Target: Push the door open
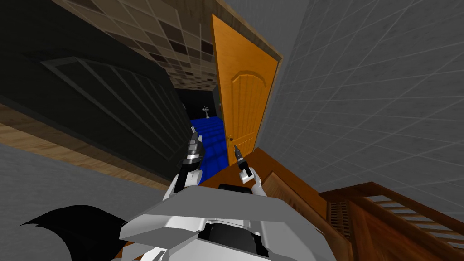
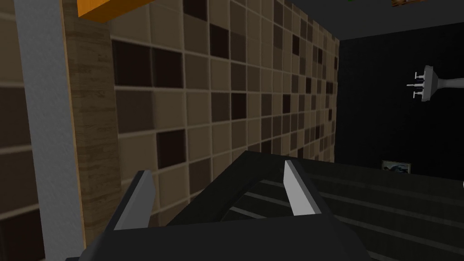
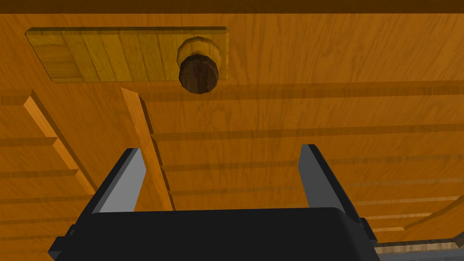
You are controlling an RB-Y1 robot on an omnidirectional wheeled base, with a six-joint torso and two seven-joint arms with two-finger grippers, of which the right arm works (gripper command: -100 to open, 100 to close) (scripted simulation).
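An orange wooden door (image 1: 242,104) stands partly swung open ahead of me, with a small knob (image 1: 230,138) near its free edge. In the right wrist view the door panel (image 3: 281,113) is close, and its dark round knob (image 3: 198,74) sits on a lighter plate just beyond the fingertips. My right gripper (image 1: 235,148) (image 3: 222,170) is open, close to the door below the knob, with nothing between its fingers. My left gripper (image 1: 194,130) (image 2: 217,186) is open too, held up in the doorway gap, facing a brown tiled wall (image 2: 235,90).
Through the gap lies a blue floor (image 1: 210,136) and a black area with a white fixture (image 1: 206,110). A dark panelled door leaf (image 1: 104,99) stands at my left. A grey tiled wall (image 1: 362,104) and a brown wooden cabinet (image 1: 290,190) crowd my right.
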